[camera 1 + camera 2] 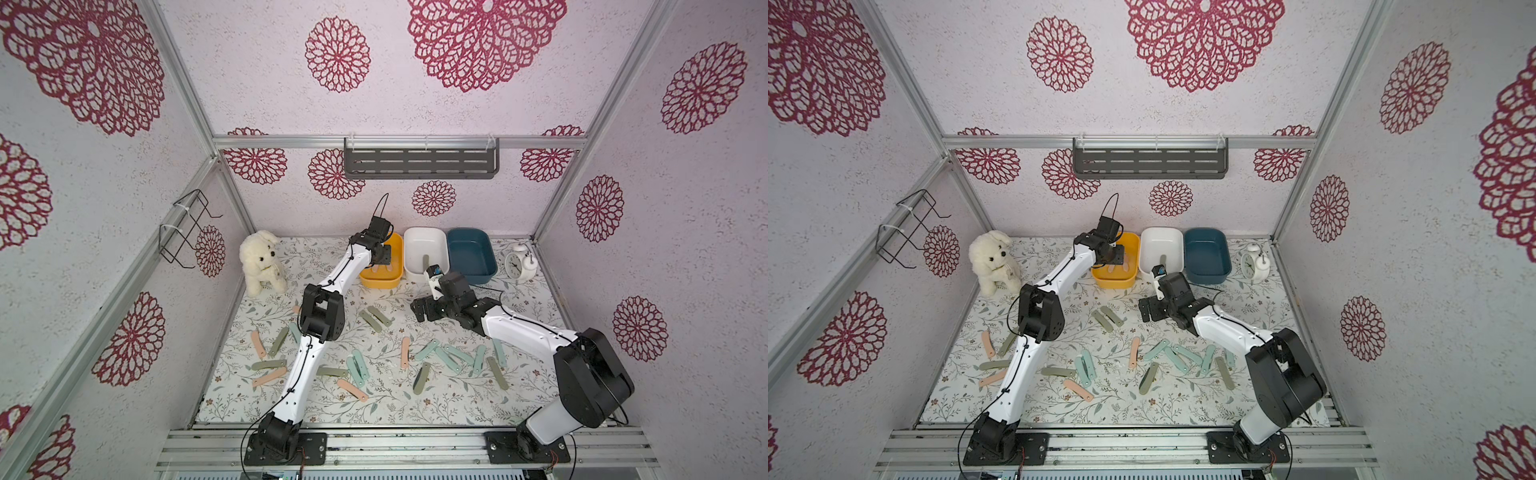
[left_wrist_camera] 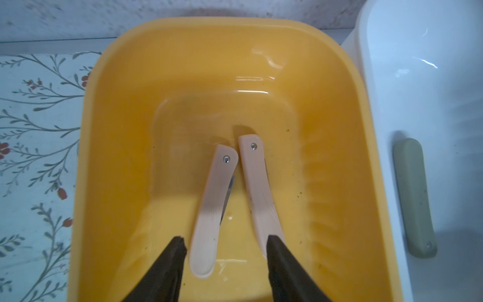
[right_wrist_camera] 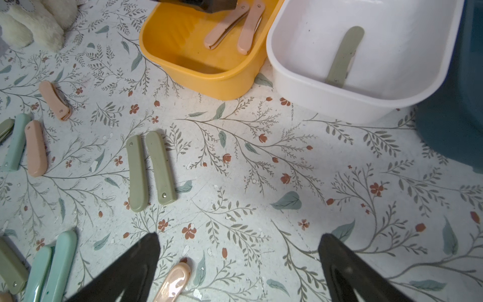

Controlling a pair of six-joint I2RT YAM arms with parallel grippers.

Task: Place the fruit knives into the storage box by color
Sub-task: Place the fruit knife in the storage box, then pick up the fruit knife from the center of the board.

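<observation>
My left gripper (image 2: 226, 238) hangs open inside the yellow-orange storage box (image 1: 380, 284). Two peach-pink fruit knives (image 2: 211, 209) (image 2: 257, 183) lie on its floor, one between the fingers and one partly behind a fingertip; neither is held. The white box (image 1: 424, 237) holds one olive knife (image 3: 342, 55), and the dark teal-blue box (image 1: 471, 249) stands beside it. My right gripper (image 3: 240, 235) is open above the table, in front of the white box, with a peach knife (image 3: 173, 282) near one finger. Several peach, olive (image 3: 137, 172) and mint (image 1: 453, 355) knives lie scattered on the table.
A white plush dog (image 1: 262, 262) sits at the back left and a white alarm clock (image 1: 517, 264) at the back right. A grey slotted shelf (image 1: 419, 162) hangs on the back wall, a black wire rack (image 1: 183, 228) on the left wall.
</observation>
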